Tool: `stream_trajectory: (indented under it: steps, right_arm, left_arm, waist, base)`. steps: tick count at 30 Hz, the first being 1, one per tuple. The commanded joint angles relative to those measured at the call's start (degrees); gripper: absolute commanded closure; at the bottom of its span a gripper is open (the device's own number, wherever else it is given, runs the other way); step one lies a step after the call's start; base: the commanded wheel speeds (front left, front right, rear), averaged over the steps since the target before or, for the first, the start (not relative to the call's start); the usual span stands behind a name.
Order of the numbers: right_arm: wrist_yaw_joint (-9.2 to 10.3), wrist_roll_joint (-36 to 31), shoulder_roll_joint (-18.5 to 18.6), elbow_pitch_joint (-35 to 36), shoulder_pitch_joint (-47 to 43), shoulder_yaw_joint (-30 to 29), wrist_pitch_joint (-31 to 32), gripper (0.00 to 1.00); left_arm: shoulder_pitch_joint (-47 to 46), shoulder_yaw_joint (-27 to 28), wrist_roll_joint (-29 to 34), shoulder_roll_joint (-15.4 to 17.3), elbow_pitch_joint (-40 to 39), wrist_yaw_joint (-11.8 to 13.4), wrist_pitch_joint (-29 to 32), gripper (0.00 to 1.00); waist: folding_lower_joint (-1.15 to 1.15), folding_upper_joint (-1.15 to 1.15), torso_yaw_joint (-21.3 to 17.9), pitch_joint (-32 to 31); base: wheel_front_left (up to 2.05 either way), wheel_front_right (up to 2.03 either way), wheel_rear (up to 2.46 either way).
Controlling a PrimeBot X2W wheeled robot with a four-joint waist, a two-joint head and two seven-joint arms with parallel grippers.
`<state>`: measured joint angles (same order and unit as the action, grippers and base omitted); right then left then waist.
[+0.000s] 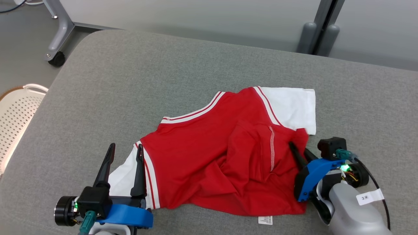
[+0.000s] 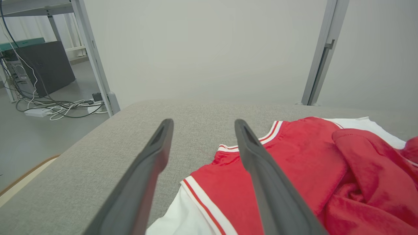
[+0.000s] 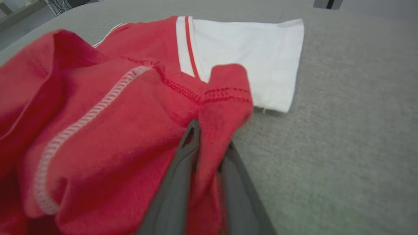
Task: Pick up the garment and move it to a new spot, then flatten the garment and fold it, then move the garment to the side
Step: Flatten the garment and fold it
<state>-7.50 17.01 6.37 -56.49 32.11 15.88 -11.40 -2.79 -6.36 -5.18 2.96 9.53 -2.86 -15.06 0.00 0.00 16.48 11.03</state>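
The garment (image 1: 209, 156) is a red T-shirt with white sleeves and red-and-white trim, lying crumpled on the grey padded table (image 1: 163, 65). My left gripper (image 1: 126, 146) stands open at the lower left. Its fingers straddle the edge of the near white sleeve, and in the left wrist view the left gripper (image 2: 203, 123) has the garment (image 2: 294, 156) under its right finger. My right gripper (image 1: 298, 147) is at the shirt's right hem. In the right wrist view the right gripper (image 3: 212, 137) is closing on a raised fold of the garment (image 3: 98, 114).
A white perforated basket (image 1: 16, 114) sits off the table's left edge. A metal frame leg with a caster (image 1: 57, 58) stands at the back left and a grey post (image 1: 320, 32) at the back right. Bare table lies behind and right of the shirt.
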Motion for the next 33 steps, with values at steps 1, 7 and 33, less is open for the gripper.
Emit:
stream_trajectory:
  steps: [1, 7, 33]
  right_arm:
    - [0.01, 1.0, 1.3, -0.9, 0.9, 0.4, -0.9, 1.0]
    - [0.01, 2.8, 6.5, -1.2, 1.9, 0.4, -3.1, 1.0]
    - [0.0, 0.9, 14.0, 12.0, -2.3, -8.3, -3.9, 0.0]
  left_arm:
    - [-0.5, 0.0, -0.3, -0.1, 0.2, 0.4, -0.2, 0.0]
    - [-0.2, 0.1, -0.5, -0.1, 0.5, 0.4, -0.2, 0.0]
    - [1.9, 1.7, -0.3, -0.1, 1.0, 0.3, -0.2, 0.0]
  waist:
    - [0.0, 0.0, -0.6, -0.2]
    - [0.0, 0.0, -2.7, -1.2]
    - [0.0, 0.0, -10.4, -5.0]
  base:
    - [0.0, 0.0, 0.0]
    - [0.0, 0.0, 0.0]
    - [0.0, 0.0, 0.0]
